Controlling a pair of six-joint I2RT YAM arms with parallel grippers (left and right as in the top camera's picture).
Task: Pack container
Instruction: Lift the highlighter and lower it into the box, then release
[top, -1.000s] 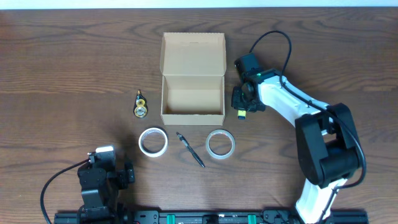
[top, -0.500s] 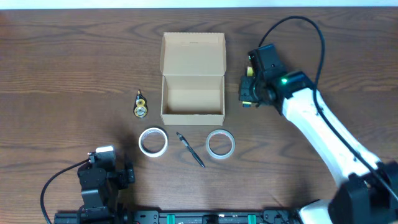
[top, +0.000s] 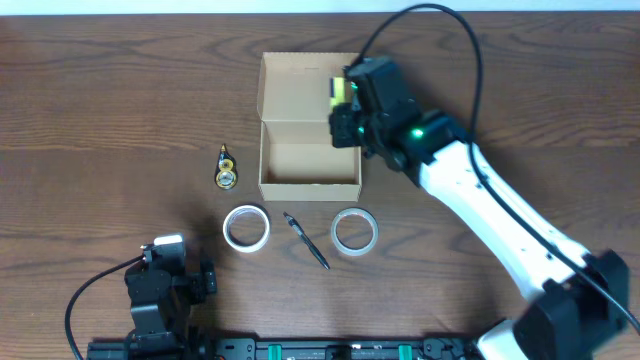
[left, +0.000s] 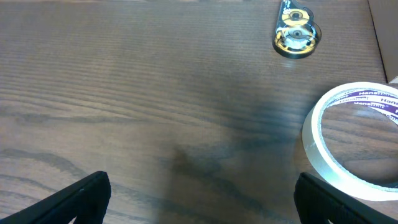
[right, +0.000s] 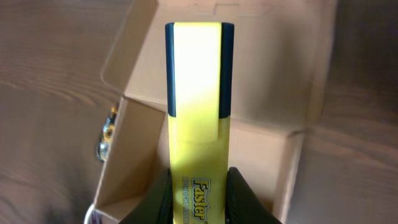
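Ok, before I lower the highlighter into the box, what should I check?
1. Grip: right pincer shut on the yellow highlighter: ok.
2. Lid of the cardboard box folded back, open: ok.
3. Box interior free of items where visible: ok.
4. Highlighter over the cavity: not ok, its far end sits over the lid flap.
5. Height above the box floor: still well above it.
6. Clearance: left pincer open, parked away from the box beside a tape roll: ok.
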